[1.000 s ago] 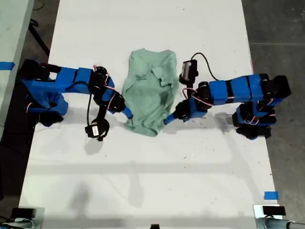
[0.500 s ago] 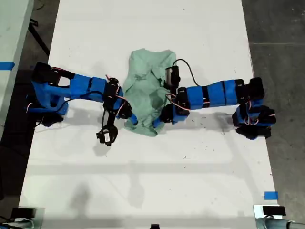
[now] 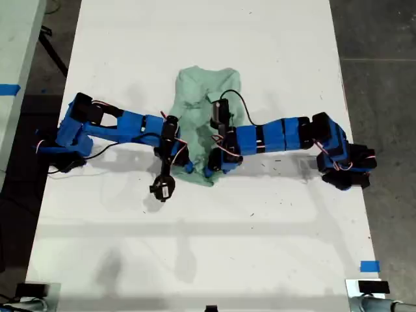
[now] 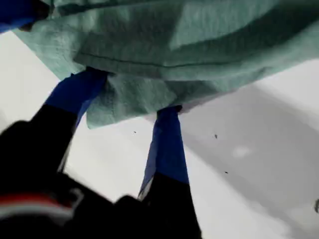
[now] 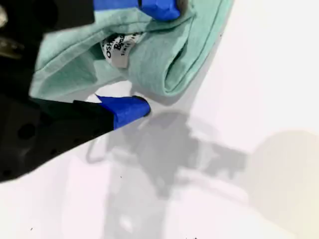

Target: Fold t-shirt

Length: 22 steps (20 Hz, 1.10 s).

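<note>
Grippers both at the shirt's near hem. My first gripper (image 4: 130,94) has its jaws spread, tips tucked under the shirt (image 4: 199,45) edge, nothing pinched. My second gripper (image 5: 152,55) straddles a rolled fold (label showing), jaws apart; grip unclear. Shirt (image 3: 205,120) lies bunched mid-table (image 3: 208,247), between both arms.

Both fingertips of my first gripper (image 4: 132,92) vanish under the t-shirt (image 4: 199,45) hem, so there's no telling whether they're pinching cloth. Its body nearest the lens is a dark blur. At my second gripper (image 5: 154,59), the upper finger (image 5: 159,7) runs off the frame. Between the jaws sits a label (image 5: 115,50), print only partly readable. Grip there is unclear too.
</note>
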Tool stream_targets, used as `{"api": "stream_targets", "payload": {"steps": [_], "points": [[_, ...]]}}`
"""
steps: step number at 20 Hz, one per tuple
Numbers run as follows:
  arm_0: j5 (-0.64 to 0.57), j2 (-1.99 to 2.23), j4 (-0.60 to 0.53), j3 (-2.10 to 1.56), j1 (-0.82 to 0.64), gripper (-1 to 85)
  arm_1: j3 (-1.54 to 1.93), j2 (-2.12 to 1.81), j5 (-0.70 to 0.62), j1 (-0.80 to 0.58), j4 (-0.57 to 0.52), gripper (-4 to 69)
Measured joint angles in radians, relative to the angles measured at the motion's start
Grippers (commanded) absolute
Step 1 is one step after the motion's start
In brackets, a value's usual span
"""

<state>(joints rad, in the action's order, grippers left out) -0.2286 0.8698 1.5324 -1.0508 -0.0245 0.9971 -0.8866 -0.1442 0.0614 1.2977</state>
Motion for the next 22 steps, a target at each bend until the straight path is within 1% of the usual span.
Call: {"api": "stream_targets", "payload": {"steps": [2,3,4,8,11,13,16,19,20,22], "points": [[-0.003,-0.055,0.026,0.091,0.000,12.9,-0.072,0.041,0.017,0.000,-0.002,0.3],[0.012,-0.060,0.026,0.106,0.000,4.7,-0.092,0.055,0.017,0.000,-0.002,0.3],[0.031,-0.063,0.028,0.115,0.000,1.1,-0.092,0.057,0.020,0.000,-0.002,0.3],[0.052,-0.067,0.035,0.123,0.002,-0.1,-0.104,0.060,0.037,0.000,0.017,0.3],[0.071,-0.063,0.097,0.124,0.025,-0.1,-0.103,0.038,0.063,0.029,0.046,0.3],[0.110,-0.026,0.144,0.126,0.087,-0.1,-0.103,-0.009,0.097,0.072,0.063,0.3],[0.186,0.061,0.161,0.140,0.218,-0.1,-0.103,-0.072,0.161,0.164,0.069,0.3],[0.247,0.080,0.166,0.212,0.325,-0.1,-0.101,-0.097,0.193,0.233,0.026,0.3],[0.262,0.080,0.166,0.225,0.344,-0.1,-0.100,-0.097,0.193,0.242,0.002,0.3],[0.259,0.084,0.169,0.230,0.351,-0.1,-0.100,-0.098,0.193,0.245,-0.005,0.3]]}}
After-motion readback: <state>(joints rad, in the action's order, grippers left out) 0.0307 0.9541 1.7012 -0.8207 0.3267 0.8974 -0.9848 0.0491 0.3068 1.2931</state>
